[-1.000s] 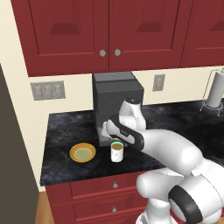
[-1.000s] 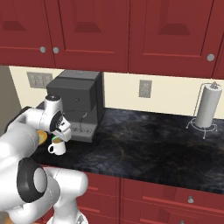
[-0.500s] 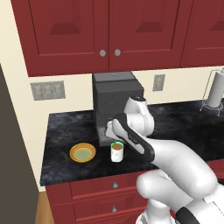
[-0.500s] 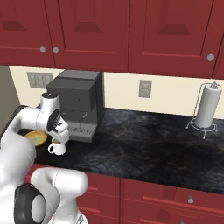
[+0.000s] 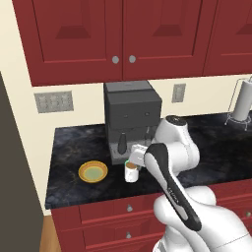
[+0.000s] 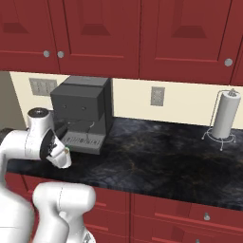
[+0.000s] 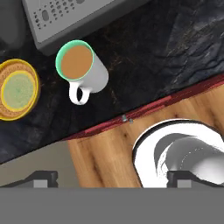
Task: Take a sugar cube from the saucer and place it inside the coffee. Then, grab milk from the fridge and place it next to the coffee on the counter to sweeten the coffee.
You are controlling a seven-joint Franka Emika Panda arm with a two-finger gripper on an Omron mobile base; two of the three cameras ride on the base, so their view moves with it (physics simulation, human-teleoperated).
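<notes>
Coffee (image 7: 76, 61), brown in one green-rimmed white cup, sits beside one saucer (image 7: 17, 89); gripper (image 7: 111, 179) fingers spread.

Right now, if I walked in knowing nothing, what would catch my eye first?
Probably the big white arm bending low over the black counter, its open gripper just above a small white cup of coffee. Next, the dark coffee machine right behind the cup, and the orange saucer left of it, under dark red cabinets.
</notes>
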